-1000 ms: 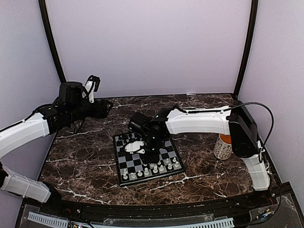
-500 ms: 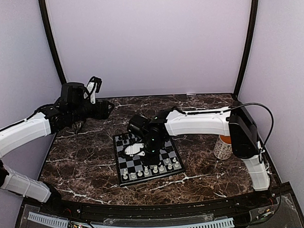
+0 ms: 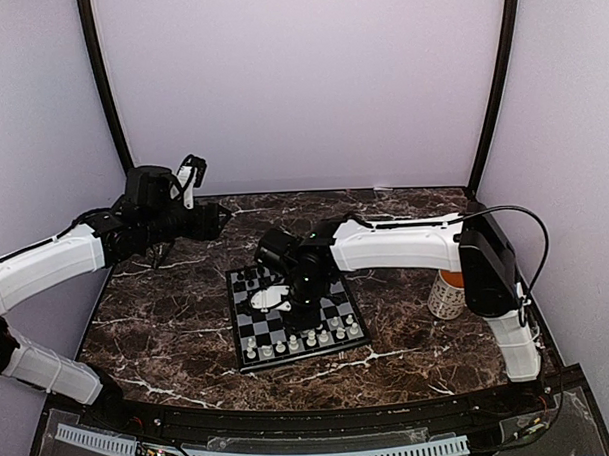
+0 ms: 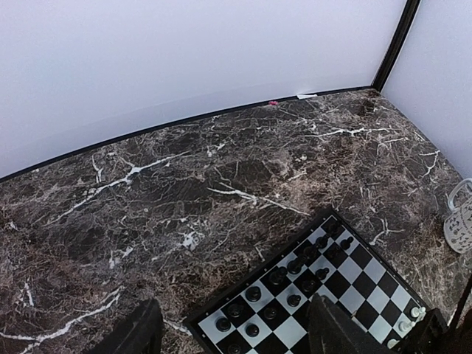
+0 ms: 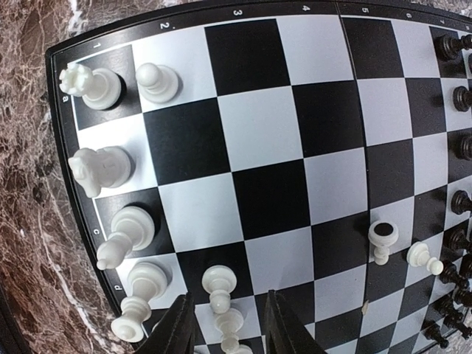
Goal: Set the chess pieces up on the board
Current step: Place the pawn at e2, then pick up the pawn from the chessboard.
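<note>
The board [image 3: 271, 321] lies mid-table, with white chess pieces [image 3: 293, 341] along its near edge and black ones [image 3: 248, 278] at the far edge. My right gripper [image 3: 304, 300] hangs low over the board. In the right wrist view its fingers [image 5: 178, 326] stand apart on either side of a white pawn [image 5: 230, 328], which stands free on its square with gaps both sides. Another white pawn [image 5: 219, 282] stands just ahead. My left gripper [image 4: 236, 332] is open and empty, high over the table's back left, looking down at the black pieces [image 4: 291, 269].
A white patterned mug [image 3: 447, 294] stands right of the board, beside the right arm. Two white pieces [image 5: 383, 237] sit further up the board [image 5: 258, 125] near the black rows [image 5: 451, 48]. Dark marble table [image 3: 167, 313] lies around the board.
My right gripper's jaws have parted and let go of the white pawn, which now stands on the board. The left arm has drifted slightly to the right.
</note>
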